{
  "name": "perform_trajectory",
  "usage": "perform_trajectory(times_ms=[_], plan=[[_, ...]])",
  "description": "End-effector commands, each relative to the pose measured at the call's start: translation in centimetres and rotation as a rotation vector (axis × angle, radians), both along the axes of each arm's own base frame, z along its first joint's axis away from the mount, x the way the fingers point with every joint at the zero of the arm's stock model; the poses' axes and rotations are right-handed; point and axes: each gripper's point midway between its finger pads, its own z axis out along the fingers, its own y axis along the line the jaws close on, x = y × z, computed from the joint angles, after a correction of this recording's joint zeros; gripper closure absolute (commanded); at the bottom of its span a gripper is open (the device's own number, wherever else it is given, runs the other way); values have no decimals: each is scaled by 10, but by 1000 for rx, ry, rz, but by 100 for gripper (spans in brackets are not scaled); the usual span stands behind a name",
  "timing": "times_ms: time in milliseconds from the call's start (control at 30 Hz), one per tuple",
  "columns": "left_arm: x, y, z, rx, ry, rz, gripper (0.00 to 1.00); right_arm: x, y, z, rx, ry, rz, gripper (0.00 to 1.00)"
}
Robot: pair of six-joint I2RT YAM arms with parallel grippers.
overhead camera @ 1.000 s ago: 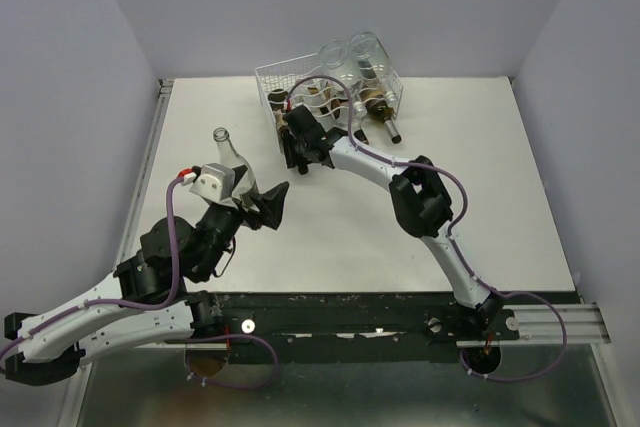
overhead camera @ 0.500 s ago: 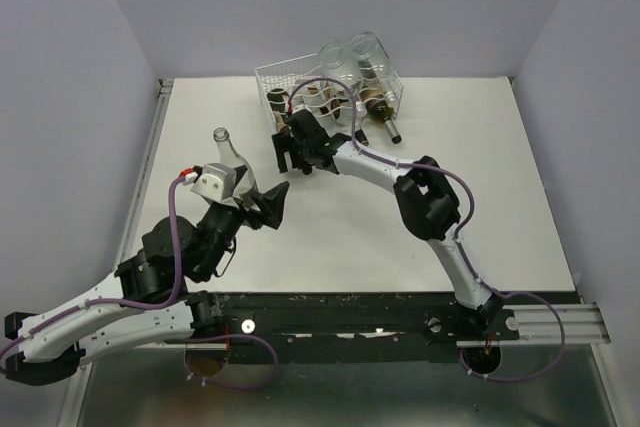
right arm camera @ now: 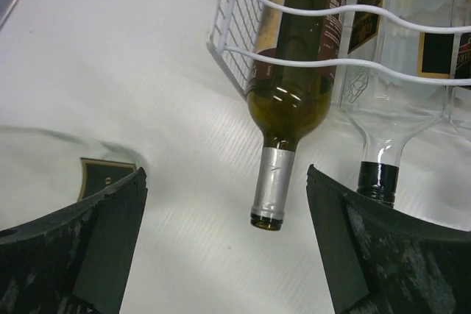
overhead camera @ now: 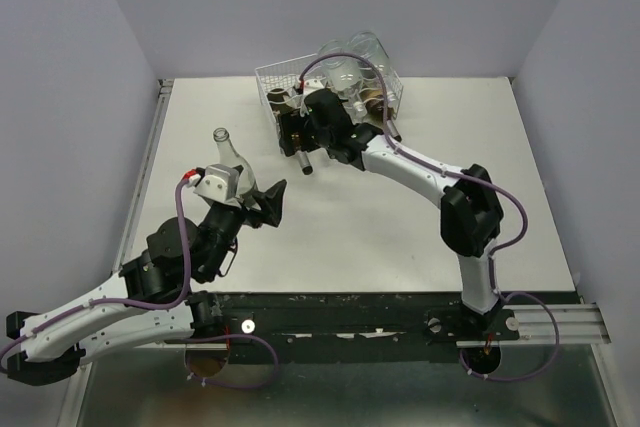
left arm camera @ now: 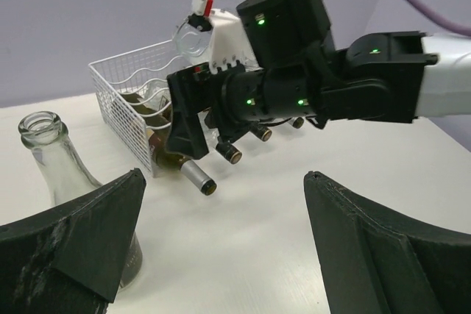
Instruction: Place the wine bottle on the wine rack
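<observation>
The white wire wine rack point(overhead camera: 272, 79) stands at the table's far edge. A green wine bottle point(right arm camera: 294, 86) with a silver-capped neck lies in its left cradle, and the neck point(overhead camera: 303, 160) sticks out toward me. My right gripper point(overhead camera: 300, 140) hovers over that neck. It is open, with the neck between its fingers point(right arm camera: 224, 174) and not touched by them. A clear, empty, uncorked bottle point(overhead camera: 229, 152) stands upright on the table. My left gripper point(overhead camera: 262, 204) is open and empty beside this bottle, which shows at the left finger in the left wrist view point(left arm camera: 53, 154).
Several more bottles lie in the rack: clear ones point(overhead camera: 352, 57), and a dark one whose neck point(overhead camera: 390, 128) sticks out on the right. A clear bottle with a black cap point(right arm camera: 383, 108) lies next to the green one. Grey walls close in the table at the back and both sides.
The right arm's elbow swung to the right and its gripper shifted up toward the rack. The green bottle's silver neck now shows below the gripper. The left arm has barely moved.
</observation>
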Motion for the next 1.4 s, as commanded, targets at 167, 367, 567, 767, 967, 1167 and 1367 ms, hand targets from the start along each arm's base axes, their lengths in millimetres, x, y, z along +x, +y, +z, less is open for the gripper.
perform_trajectory(times_ms=[167,367,567,767,967,1167,1367], plan=[[3,26,33,-15,-96,89,1,-83,24,99,170,-143,464,0],[-2,46,50,-70,-133,117,1,-122,54,126,222,-211,644,0],[-6,64,60,-140,-135,150,1,-121,90,126,253,-256,664,0],[-8,84,55,-145,-112,196,1,-114,129,124,291,-336,620,1],[-9,88,49,-151,-103,202,1,-89,152,110,280,-311,519,6],[-6,84,41,-93,-91,210,1,-84,162,91,242,-258,510,27],[-4,80,37,-70,-88,214,1,-86,149,87,212,-266,481,86]])
